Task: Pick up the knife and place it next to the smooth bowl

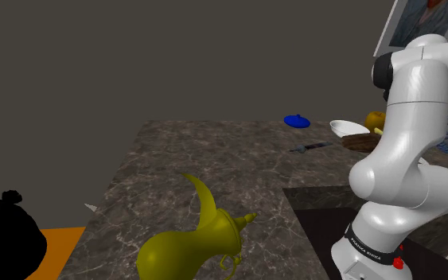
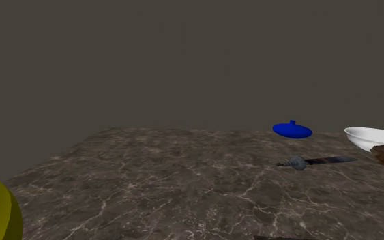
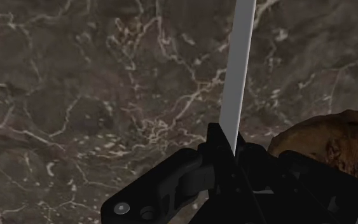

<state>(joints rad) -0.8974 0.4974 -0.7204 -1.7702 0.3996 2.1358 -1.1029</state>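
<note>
My gripper (image 3: 227, 149) faces the marbled counter (image 1: 214, 159); I cannot tell its opening. The knife (image 1: 310, 147) lies near the white bowl (image 1: 348, 127).

The arm (image 1: 405, 151) is glossy white, built of fat rounded segments that swell at each joint. A black cap (image 1: 382, 73) closes the side of the upper joint. Near the foot a dark band (image 1: 371, 243) with small white lettering rings the arm, a red dot (image 1: 398, 262) just beside it. The claw (image 3: 227, 149) is matt black and angular, with a pale screw head (image 3: 121, 207) and a ringed hole (image 3: 147, 212) on its body.
</note>
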